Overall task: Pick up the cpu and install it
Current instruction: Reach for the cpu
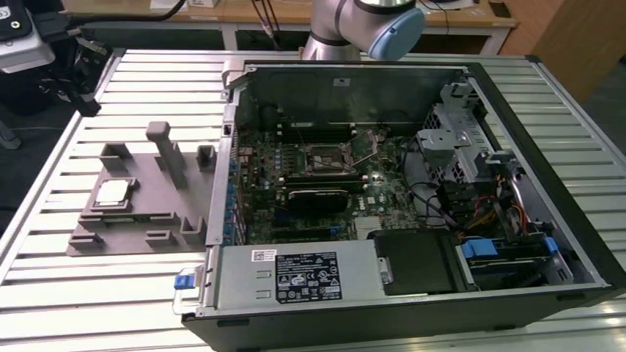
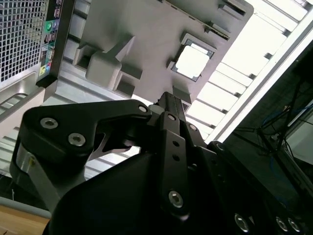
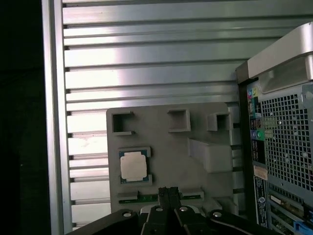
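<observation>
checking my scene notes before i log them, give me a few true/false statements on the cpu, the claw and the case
1. The cpu lies on the grey holder plate, outside the computer case. True.
2. The claw is gripping the cpu. False: the cpu rests on the plate, apart from the claw.
3. The case is open, with its motherboard showing. True.
4. The holder plate sits on the exterior view's right of the case. False: it sits on the exterior view's left.
</observation>
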Motion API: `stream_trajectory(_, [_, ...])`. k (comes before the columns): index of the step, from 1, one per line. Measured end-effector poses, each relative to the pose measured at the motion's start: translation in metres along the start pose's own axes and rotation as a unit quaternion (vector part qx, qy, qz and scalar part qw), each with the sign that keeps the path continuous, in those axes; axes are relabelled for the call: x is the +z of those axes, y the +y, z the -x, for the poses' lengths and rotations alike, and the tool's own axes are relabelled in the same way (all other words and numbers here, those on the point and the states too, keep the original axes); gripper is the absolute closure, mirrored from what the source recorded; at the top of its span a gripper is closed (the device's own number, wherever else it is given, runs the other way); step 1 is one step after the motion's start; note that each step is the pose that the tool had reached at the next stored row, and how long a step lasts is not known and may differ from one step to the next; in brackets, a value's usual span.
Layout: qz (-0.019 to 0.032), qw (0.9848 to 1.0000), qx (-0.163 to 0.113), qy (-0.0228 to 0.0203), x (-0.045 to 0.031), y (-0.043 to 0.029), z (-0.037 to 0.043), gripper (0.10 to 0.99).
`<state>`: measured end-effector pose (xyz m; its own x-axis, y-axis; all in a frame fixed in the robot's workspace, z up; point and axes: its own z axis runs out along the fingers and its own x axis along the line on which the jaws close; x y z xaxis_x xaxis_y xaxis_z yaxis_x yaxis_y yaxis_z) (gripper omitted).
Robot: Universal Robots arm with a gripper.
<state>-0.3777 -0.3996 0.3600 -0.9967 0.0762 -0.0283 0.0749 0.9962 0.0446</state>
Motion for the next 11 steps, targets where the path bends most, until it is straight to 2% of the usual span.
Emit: stream_trajectory(11, [-0.0001, 1.0, 0.0, 0.0009, 0.0163, -0.0038, -0.0003, 0.98])
